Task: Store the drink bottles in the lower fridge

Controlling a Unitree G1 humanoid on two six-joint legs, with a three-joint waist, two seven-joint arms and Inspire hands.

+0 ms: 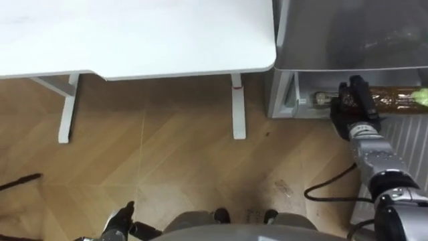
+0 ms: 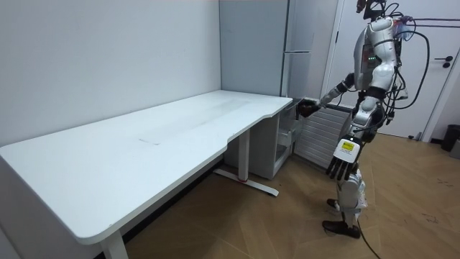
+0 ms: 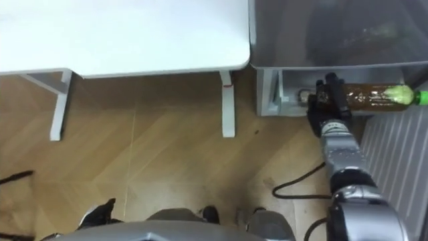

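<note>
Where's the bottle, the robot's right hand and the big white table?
bottle [image 3: 374, 96]: right eye view, on its brown middle.
right hand [image 3: 329, 104]: right eye view, on its dark back.
table [image 3: 134, 33]: right eye view, on its bare white top.

Lit brightly and evenly from above, with a pale sheen on the white counter [image 1: 134, 33]. Threw only soft, faint shadows under it onto the wooden floor [image 1: 167, 161]. Looked dimmer inside the open fridge [image 1: 348, 33].
</note>
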